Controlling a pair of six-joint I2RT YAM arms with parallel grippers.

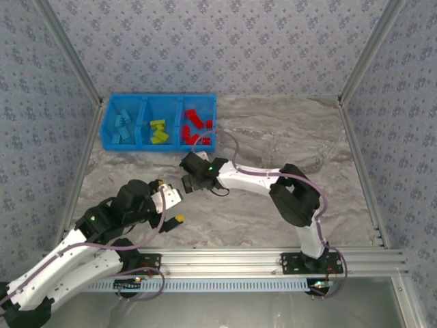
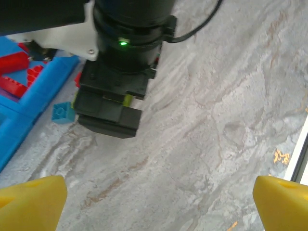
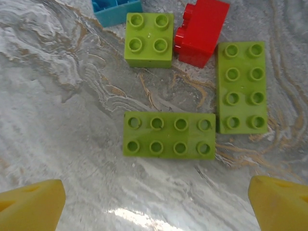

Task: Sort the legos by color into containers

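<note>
The containers, a blue three-compartment bin (image 1: 108, 124), stand at the back left: light blue legos (image 1: 123, 124) on the left, lime green (image 1: 159, 131) in the middle, red (image 1: 196, 126) on the right. My right gripper (image 1: 190, 178) hovers in front of the bin, open (image 3: 156, 207) over loose legos on the table: a long green brick (image 3: 168, 135), a second long green one (image 3: 242, 86), a square green one (image 3: 148, 38), a red one (image 3: 201, 31) and a light blue one (image 3: 115, 12). My left gripper (image 1: 169, 201) is open and empty (image 2: 159, 207) just nearer, facing the right wrist (image 2: 120, 72).
A light blue brick (image 2: 62, 113) lies on the table beside the bin's wall (image 2: 43, 86). Patterned walls and metal posts close in the marble table. An aluminium rail (image 1: 273, 260) runs along the near edge.
</note>
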